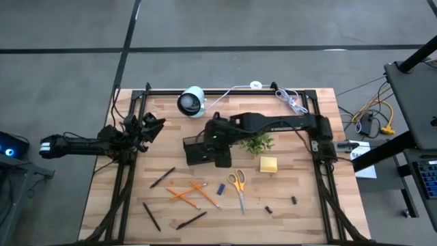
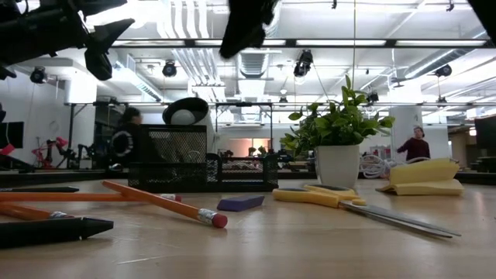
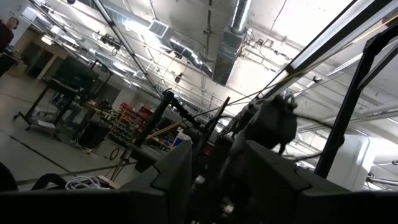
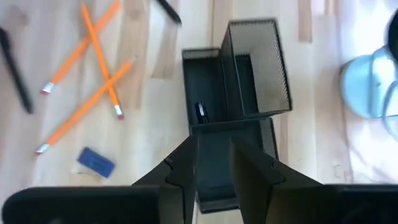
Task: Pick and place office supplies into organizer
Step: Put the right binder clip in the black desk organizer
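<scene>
Hovering right gripper (image 4: 213,163) over organizer (image 4: 233,93) | jaws spread | clip (image 4: 201,112) lengthwise inside

right arm stretched across the table, right gripper (image 4: 213,163) pointing down, jaws parted, left arm tucked at table's left edge

Wooden worktop (image 1: 307,205) with a potted plant (image 1: 257,143) mid-table, a white round lamp (image 1: 192,101) at the back edge, and a white coiled cable (image 1: 290,100) in the far right corner.

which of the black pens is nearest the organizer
The black pen just left-front of the organizer, above the orange pencils; the other two lie near the table's front edge.
</scene>
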Action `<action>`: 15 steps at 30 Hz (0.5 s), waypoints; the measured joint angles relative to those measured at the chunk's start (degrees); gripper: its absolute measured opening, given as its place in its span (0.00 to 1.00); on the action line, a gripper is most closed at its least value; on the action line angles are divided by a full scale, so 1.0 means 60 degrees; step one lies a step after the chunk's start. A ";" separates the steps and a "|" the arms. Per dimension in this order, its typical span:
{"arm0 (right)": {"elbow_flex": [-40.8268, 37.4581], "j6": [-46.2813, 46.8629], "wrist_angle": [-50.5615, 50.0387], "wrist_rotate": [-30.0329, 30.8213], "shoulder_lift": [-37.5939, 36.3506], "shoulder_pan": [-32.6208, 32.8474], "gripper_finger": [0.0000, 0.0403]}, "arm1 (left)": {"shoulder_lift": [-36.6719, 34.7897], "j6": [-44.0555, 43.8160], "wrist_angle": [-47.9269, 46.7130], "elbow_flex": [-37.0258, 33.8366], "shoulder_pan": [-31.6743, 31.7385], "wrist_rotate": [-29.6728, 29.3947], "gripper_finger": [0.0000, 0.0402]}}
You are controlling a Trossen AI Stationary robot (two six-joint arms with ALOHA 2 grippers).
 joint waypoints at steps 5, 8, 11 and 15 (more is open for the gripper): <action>-0.0393 0.0139 0.0219 0.0040 -0.1165 0.0032 0.17 | 0.0011 0.0000 -0.0017 0.0000 -0.0001 0.0001 0.33; -0.0744 0.0375 0.0284 0.0482 -0.1995 0.0032 0.17 | 0.0007 0.0004 -0.0028 0.0000 -0.0001 0.0000 0.33; -0.1248 0.0681 0.0319 0.1022 -0.2917 0.0032 0.17 | 0.0007 0.0004 -0.0040 0.0000 0.0001 0.0000 0.33; -0.2075 0.1147 0.0449 0.1349 -0.4215 0.0028 0.17 | 0.0018 0.0004 -0.0067 0.0000 0.0001 0.0001 0.33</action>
